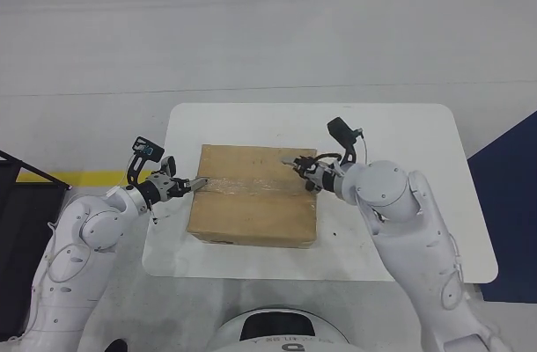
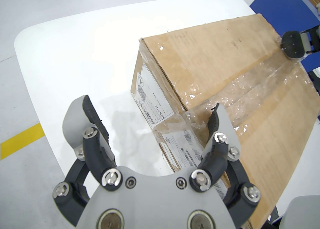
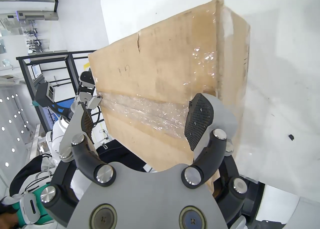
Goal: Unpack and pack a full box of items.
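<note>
Bright, even overhead light renders the white table point(image 1: 409, 132) almost featureless, with shadows soft and shallow; the clearest is a faint grey patch on the tabletop beside the cardboard box point(image 2: 212, 47), below the left gripper point(image 2: 151, 104). Specular glare speckles the clear tape point(image 2: 250, 84) along the box's top seam. Both wrist views bow straight edges near their borders.
</note>
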Robot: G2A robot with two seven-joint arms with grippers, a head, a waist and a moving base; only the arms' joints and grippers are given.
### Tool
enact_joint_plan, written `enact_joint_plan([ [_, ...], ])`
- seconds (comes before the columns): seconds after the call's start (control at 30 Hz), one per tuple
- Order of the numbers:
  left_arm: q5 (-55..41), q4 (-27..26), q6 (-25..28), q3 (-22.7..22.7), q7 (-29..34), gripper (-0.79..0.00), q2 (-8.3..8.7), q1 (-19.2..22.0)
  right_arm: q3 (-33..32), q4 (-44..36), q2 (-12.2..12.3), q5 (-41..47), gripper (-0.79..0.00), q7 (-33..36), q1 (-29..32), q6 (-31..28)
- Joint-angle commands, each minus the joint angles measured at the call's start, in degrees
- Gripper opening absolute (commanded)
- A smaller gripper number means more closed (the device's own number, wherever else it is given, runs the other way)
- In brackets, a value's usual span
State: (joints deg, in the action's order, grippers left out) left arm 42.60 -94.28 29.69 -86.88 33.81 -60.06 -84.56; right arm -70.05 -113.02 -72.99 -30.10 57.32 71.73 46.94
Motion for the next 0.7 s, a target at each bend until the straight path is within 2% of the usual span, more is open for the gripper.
enact_joint_plan([
  [0.0, 0.00, 0.00, 0.00, 0.00, 0.00, 0.000, 0.00, 0.00, -1.19, -2.19, 0.29, -0.74, 0.000, -0.95, 1.29, 0.97],
  [0.2, 0.00, 0.00, 0.00, 0.00, 0.00, 0.000, 0.00, 0.00, -6.96, -7.07, 0.87, 0.42, 0.000, -6.04, 5.94, 1.13],
  [0.27, 0.00, 0.00, 0.00, 0.00, 0.00, 0.000, 0.00, 0.00, -10.00, -7.76, 0.74, 3.57, 0.000, -10.37, 8.40, -1.22],
  [0.4, 0.00, 0.00, 0.00, 0.00, 0.00, 0.000, 0.00, 0.00, -14.58, -6.16, 0.21, 12.16, 0.000, -18.91, 13.90, -9.79],
  [0.5, -1.97, 0.63, -4.81, -2.97, -4.90, 0.000, -0.06, 0.06, -16.95, -3.65, 0.10, 15.88, 0.000, -22.81, 16.63, -15.68],
  [0.6, -2.58, -0.35, -8.94, -5.81, -8.06, 0.000, -0.01, -0.53, -19.56, -0.65, 0.16, 19.57, 0.000, -23.73, 17.48, -21.18],
  [0.67, -2.28, -1.05, -12.37, -7.46, -10.20, 0.000, -0.04, -1.33, -19.56, -0.65, 0.16, 19.57, 0.000, -23.73, 17.48, -21.18],
])
